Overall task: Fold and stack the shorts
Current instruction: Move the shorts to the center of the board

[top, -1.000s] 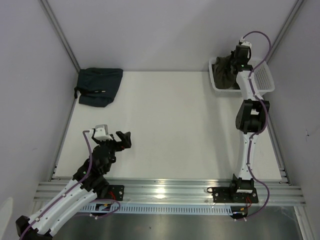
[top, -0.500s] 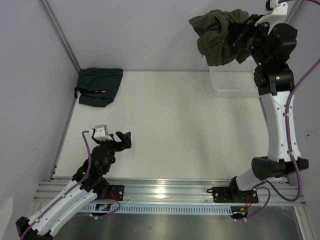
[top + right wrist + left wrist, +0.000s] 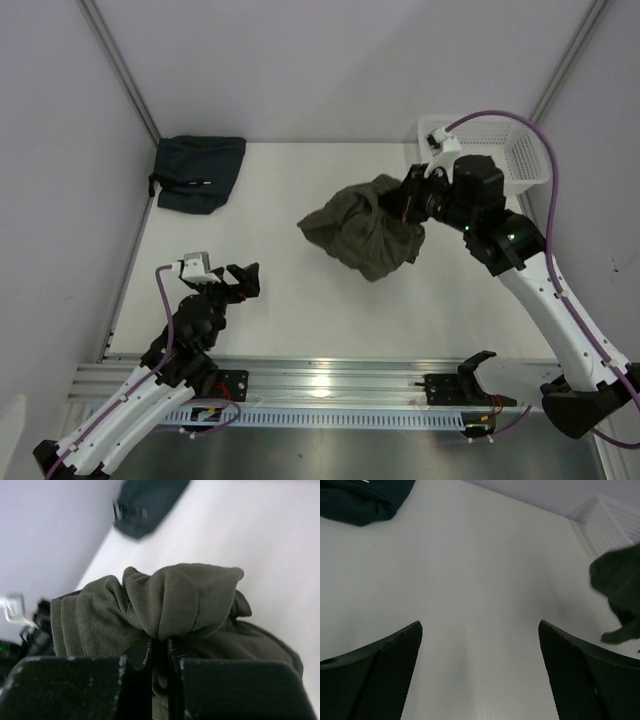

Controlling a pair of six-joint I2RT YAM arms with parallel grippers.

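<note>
Right fingers (image 3: 75,690) clamp the shorts (image 3: 365,235) (bunched, extending leftward, long axis unclear); left fingers (image 3: 370,680) apart.

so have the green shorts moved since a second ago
Yes. The shorts left the white basket and are now left of it, toward the middle of the table, pinched in the right hand.
</note>
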